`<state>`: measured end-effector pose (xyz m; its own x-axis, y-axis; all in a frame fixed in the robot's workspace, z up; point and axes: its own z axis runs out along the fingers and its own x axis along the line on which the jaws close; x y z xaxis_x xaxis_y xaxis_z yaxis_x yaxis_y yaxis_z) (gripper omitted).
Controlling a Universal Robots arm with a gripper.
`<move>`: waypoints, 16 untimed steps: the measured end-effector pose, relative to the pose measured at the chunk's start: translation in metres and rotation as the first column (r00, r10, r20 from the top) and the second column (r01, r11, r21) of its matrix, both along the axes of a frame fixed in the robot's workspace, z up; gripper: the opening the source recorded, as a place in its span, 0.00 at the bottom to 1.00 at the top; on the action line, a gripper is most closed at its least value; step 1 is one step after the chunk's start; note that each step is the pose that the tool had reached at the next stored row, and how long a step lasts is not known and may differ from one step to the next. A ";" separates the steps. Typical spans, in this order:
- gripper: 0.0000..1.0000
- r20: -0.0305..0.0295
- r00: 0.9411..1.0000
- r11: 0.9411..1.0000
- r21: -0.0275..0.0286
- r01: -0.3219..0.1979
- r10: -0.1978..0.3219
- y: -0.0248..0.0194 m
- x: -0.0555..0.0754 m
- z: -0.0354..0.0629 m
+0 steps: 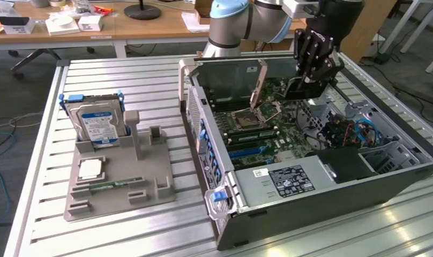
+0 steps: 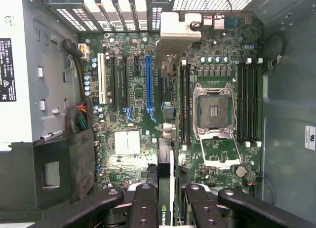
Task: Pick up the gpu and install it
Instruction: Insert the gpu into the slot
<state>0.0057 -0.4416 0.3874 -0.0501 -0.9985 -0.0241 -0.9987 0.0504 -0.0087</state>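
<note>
The gripper (image 2: pixel 169 196) is clamping the gpu (image 1: pixel 304 90) edge-on between its jaws, so the pickup is done. The card is hanging over the motherboard (image 2: pixel 126 139) inside the open computer case (image 1: pixel 323 206), near the blue expansion slot (image 2: pixel 149 82). It is not yet seated.

Wooden desk (image 1: pixel 166 25) — dark carpeted floor (image 1: pixel 16 99)
</note>
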 end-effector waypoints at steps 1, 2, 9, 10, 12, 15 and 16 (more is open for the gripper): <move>0.26 0.000 1.000 1.000 0.000 0.000 0.000 -0.0001 0.000 0.0000; 0.26 0.000 1.000 1.000 0.000 0.000 0.000 -0.0007 0.000 0.0001; 0.26 0.000 1.000 1.000 0.000 0.000 0.000 -0.0069 0.000 0.0000; 0.26 0.000 1.000 1.000 0.000 0.000 0.000 -0.0081 0.000 0.0000; 0.26 0.000 1.000 1.000 0.000 0.000 0.000 -0.0095 0.000 -0.0002; 0.26 0.000 1.000 1.000 0.000 0.000 0.000 -0.0099 0.000 -0.0005; 0.26 0.000 1.000 1.000 0.000 0.000 0.000 -0.0099 0.000 -0.0007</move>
<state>0.0057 -0.4516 0.3867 -0.0501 -0.9985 -0.0240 -0.9987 0.0503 -0.0087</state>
